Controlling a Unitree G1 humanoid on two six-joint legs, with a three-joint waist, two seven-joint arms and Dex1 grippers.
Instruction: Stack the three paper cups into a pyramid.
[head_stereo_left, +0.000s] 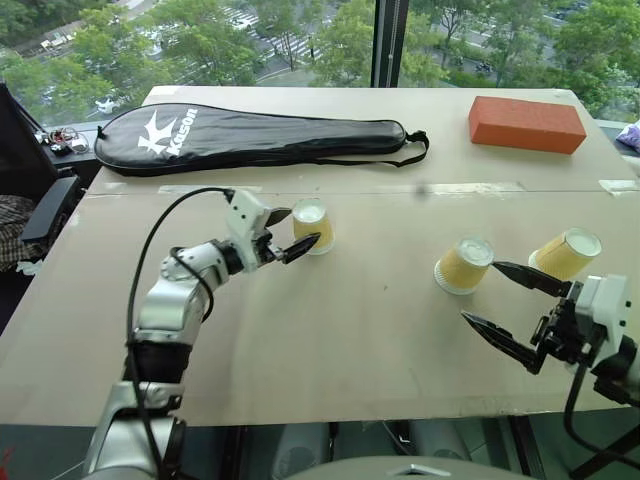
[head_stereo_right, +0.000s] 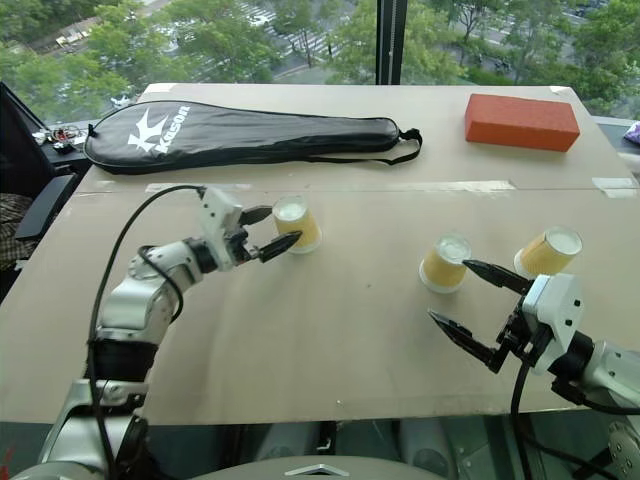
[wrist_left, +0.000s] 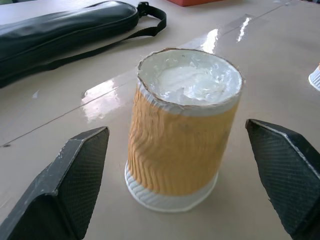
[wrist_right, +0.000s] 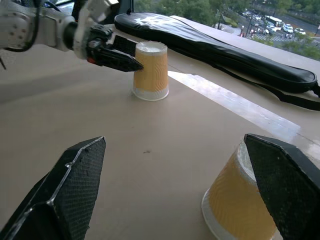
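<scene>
Three paper cups stand upside down on the tan table. The left cup (head_stereo_left: 313, 227) sits between the fingers of my left gripper (head_stereo_left: 298, 230), which is open and clear of the cup's ribbed sides (wrist_left: 180, 145). Toward the right, the middle cup (head_stereo_left: 463, 265) and the right cup (head_stereo_left: 567, 254) stand a little apart. My right gripper (head_stereo_left: 482, 292) is open just in front of the middle cup, holding nothing. In the right wrist view, the middle cup (wrist_right: 237, 200) lies by one finger and the left cup (wrist_right: 150, 70) is farther off.
A black racket bag (head_stereo_left: 260, 135) lies across the far left of the table. An orange brick-like block (head_stereo_left: 527, 123) sits at the far right. A shiny tape seam (head_stereo_left: 450, 187) crosses the table behind the cups. The table's front edge (head_stereo_left: 330, 415) is near.
</scene>
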